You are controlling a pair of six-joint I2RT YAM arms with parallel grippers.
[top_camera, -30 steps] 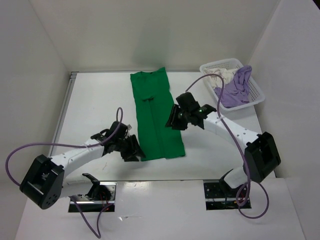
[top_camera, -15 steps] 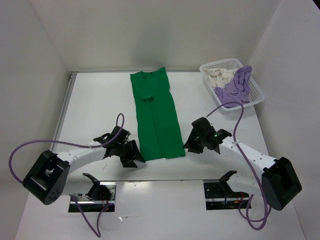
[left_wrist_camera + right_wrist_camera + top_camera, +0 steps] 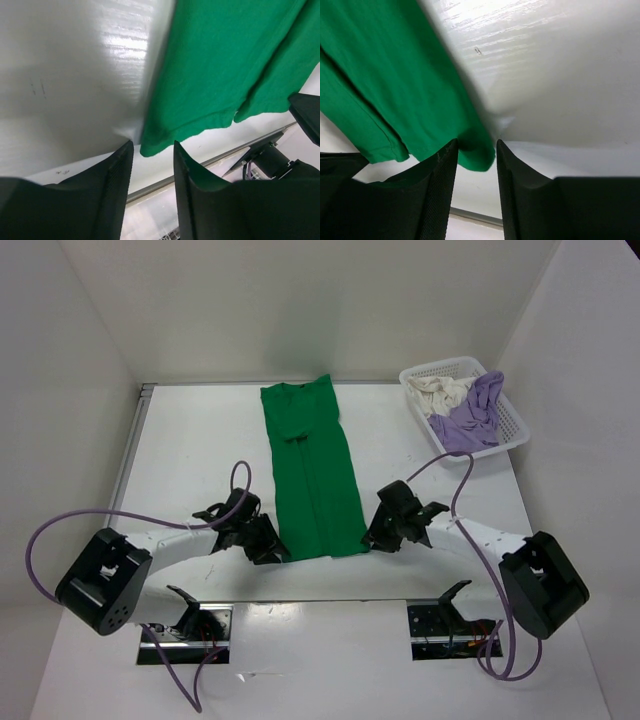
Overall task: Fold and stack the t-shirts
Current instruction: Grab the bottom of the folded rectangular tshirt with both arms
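Near edge: the left tool [image 3: 152, 147] is sitting low over the white tabletop [image 3: 200, 440] at the near-left corner of the bright green cloth t-shirt [image 3: 312, 480]. Its two black fingers are standing spread, and the hem corner is lying in the gap between the tips, not pinched.

The right tool [image 3: 476, 145] is sitting at the near-right corner of the same shirt. Its fingers are likewise spread, with the rounded green corner lying between them. I cannot tell whether the cloth is touching either finger.

The green shirt is lying flat as a long narrow strip, running from the two tools away toward the back wall.

Far right: a white plastic mesh basket [image 3: 517, 420] is resting on the tabletop, holding the pale lavender-purple t-shirt [image 3: 470, 420] and the cream off-white t-shirt [image 3: 440, 390], both crumpled; the lavender one is spilling over the rim.
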